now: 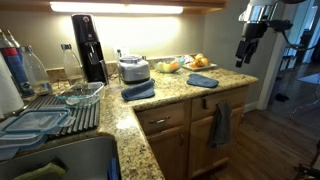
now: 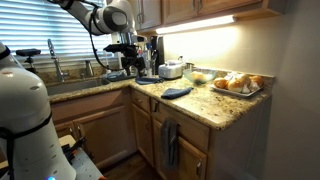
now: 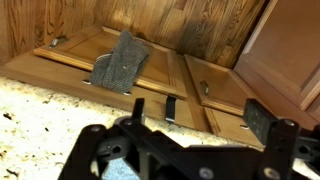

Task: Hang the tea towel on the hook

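Observation:
The tea towel point(image 1: 201, 80) point(image 2: 177, 92) is a small blue cloth lying flat on the granite counter near its end. My gripper point(image 1: 249, 48) point(image 2: 125, 52) hangs open and empty, high in the air and apart from the cloth. In the wrist view the gripper point(image 3: 197, 115) shows both fingers spread wide with nothing between them. Beyond them a black hook point(image 3: 170, 108) hangs over the top of a wooden cabinet front, below the counter edge.
A thicker folded blue towel point(image 1: 138, 90) lies beside a toaster point(image 1: 133, 68). A grey-blue towel point(image 1: 220, 125) point(image 2: 170, 143) point(image 3: 120, 62) hangs on the cabinet front. A plate of bread point(image 1: 195, 62) point(image 2: 238, 84), soda maker point(image 1: 88, 45), dish rack point(image 1: 60, 112) and sink point(image 1: 60, 160) fill the counter.

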`<state>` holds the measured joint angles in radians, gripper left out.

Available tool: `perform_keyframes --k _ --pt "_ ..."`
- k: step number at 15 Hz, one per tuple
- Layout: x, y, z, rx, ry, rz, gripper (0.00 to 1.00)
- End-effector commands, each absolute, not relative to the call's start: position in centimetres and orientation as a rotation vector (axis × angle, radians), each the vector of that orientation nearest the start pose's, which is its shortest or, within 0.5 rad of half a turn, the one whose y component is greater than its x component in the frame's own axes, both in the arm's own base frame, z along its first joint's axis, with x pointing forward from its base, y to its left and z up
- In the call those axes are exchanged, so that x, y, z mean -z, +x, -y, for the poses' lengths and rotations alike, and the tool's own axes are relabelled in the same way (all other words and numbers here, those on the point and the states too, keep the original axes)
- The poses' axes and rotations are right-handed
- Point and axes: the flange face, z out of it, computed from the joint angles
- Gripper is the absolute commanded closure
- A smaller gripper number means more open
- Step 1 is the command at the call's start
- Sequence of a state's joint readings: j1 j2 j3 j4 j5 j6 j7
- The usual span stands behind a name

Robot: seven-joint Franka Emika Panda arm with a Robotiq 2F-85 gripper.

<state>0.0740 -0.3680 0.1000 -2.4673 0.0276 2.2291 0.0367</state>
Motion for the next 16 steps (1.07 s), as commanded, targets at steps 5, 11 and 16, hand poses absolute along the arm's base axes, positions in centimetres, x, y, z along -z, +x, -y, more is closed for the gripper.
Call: perform_keyframes --k 5,11,16 --pt "-42.3 49.3 -5.6 0.165 -3.132 0.192 0.00" --pt "-41.6 49.0 -6.1 0.130 -3.122 0.168 0.00" --pt "-41.5 50.3 -5.4 0.154 -3.133 0.138 0.00"
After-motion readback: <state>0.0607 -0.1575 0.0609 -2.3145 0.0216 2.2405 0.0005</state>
